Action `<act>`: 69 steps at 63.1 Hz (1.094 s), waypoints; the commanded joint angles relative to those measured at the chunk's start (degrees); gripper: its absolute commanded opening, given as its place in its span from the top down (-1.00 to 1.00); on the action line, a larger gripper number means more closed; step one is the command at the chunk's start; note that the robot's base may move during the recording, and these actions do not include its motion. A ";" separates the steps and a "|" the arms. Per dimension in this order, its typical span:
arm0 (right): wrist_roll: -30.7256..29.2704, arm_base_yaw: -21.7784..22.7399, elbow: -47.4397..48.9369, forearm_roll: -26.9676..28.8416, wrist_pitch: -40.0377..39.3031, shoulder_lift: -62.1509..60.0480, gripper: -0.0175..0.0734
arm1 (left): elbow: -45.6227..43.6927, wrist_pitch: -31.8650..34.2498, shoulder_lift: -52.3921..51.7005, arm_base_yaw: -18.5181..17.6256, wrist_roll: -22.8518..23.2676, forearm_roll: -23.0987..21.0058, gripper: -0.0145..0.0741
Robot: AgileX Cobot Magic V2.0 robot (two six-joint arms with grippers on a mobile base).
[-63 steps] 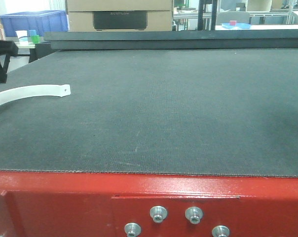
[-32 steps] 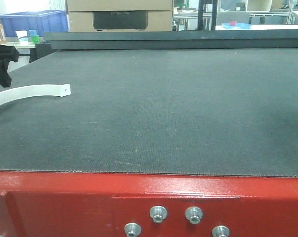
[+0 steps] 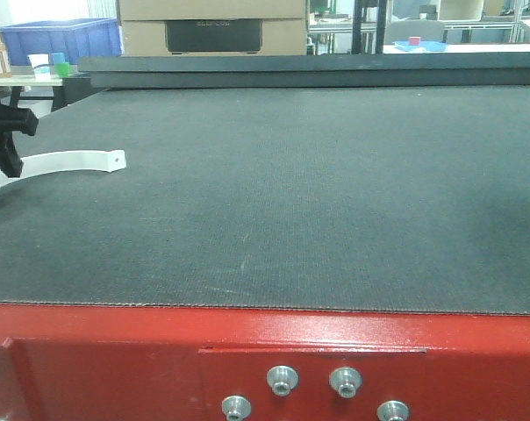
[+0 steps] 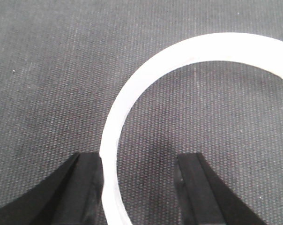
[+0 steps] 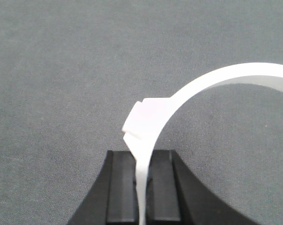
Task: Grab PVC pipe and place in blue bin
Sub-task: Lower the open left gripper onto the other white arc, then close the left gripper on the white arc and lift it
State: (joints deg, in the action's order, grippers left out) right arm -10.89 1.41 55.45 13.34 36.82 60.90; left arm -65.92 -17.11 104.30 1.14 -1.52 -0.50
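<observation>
On the front view we see the pipe, a white curved strip. It lies flat on the dark mat of the table, near the left edge. Its right end has a small hole in it, and its left end runs out of the picture. The left hand is black and sits over the left part of the arc, low against it. Part of the hand is cut off by the edge of the picture.

From the left wrist we look straight down on the pipe. It sweeps up from the bottom of the picture and bends round to the upper right. The left hand is wide apart and straddles the strip. The left finger is right against the outer side of the arc. The right finger stands well clear on the inner side, with bare mat between it and the strip. This hand has hold of nothing.

From the right wrist we see the right hand pressed together on a white curved piece of the same kind. The thin strip is pinched between the two black fingers. It rises from them past a small stepped block and arches off to the right edge. Grey mat lies behind it. We cannot tell whether the piece is lifted off the mat. The front view does not show this hand.

The blue bin stands in the background beyond the far left corner of the table, well apart from the pipe. The table's front edge is a red rail with bolts.
</observation>
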 commanded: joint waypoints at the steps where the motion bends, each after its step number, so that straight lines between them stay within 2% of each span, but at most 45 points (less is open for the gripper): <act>1: -0.15 0.07 -0.05 0.11 -0.77 -0.56 0.97 | -0.32 0.76 0.62 -0.10 0.27 -0.02 0.04; 23: -0.15 0.07 -0.05 0.11 -0.77 -0.56 0.97 | -0.32 1.93 1.66 0.02 0.27 0.08 0.04; 46: -0.15 0.07 -0.05 0.11 -1.73 -0.56 0.97 | -0.32 1.71 1.66 3.16 0.27 -0.16 0.05; 69: -0.15 0.07 -0.05 0.11 -2.23 -0.56 0.97 | -0.32 1.71 1.66 3.18 0.27 -0.16 0.06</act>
State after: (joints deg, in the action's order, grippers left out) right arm -10.87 1.41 55.45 13.34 36.27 60.80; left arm -66.08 -15.84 105.94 4.18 -1.52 -0.42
